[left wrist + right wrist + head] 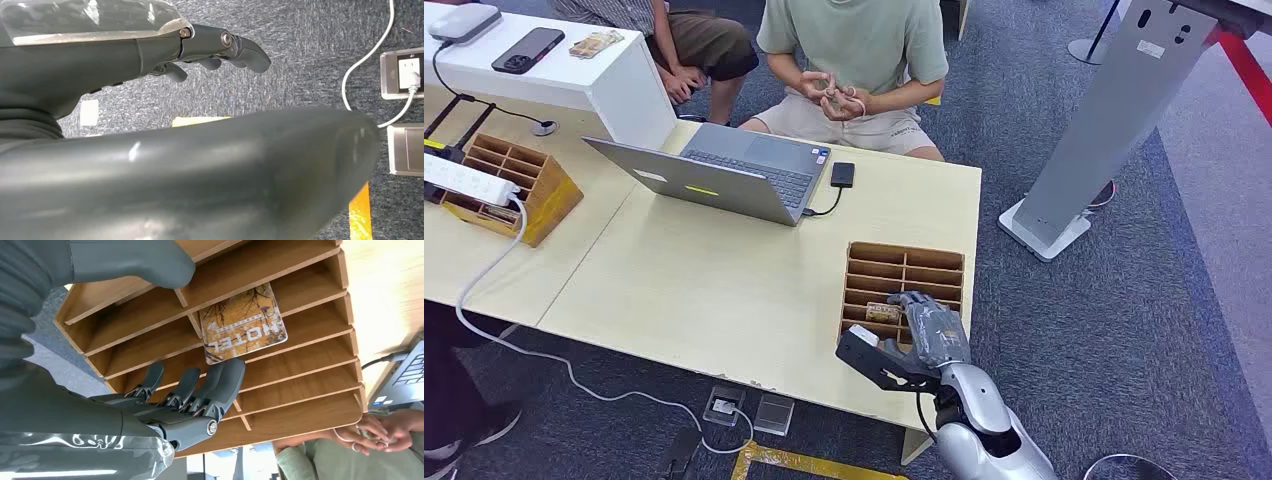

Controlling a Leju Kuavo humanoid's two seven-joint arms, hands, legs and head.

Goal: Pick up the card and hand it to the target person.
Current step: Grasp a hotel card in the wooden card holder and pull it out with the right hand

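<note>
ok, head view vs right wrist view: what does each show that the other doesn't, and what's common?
Head view alone: the whole table, the phone on the white counter, a second wooden rack and the power strip.

Right wrist view alone: a close view of the card's face, printed HOTEL, lying in a slot with the right hand's fingertips just short of its edge.

Both: the card, the right hand, the wooden organizer, the open laptop, and the seated person's clasped hands.

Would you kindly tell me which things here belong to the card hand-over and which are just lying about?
Job:
card
wooden rack holding it
right hand, over the rack
person in green across the table

Lying about:
laptop
second rack
power strip
phone
</note>
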